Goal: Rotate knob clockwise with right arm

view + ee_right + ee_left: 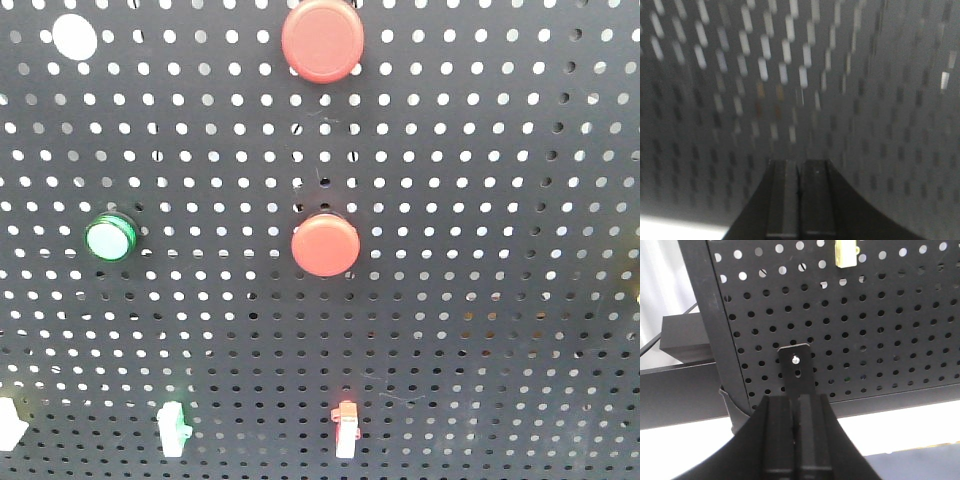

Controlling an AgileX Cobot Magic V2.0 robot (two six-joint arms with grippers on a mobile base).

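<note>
From the front, a green-tipped knob and a red-tipped knob sit low on the black holey board. I can't tell which is the one to turn.

Left wrist view: the left gripper has its fingers pressed together.

Right wrist view, blurry: the right gripper is pressed together too, close to the board.

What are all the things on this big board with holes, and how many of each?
board: one, black, full of holes, fills the front view
red buttons: two, red, one at top centre, one mid-board below it
green button: one, green, left of the lower red one
white disc: one, white, top left
switches: three, white, bottom row; one red-topped, one green-edged, one cut off at the left edge
bracket: one, black, low on the board
left gripper: one, black, jaws shut
right gripper: one, black, jaws shut, blurry view
</note>
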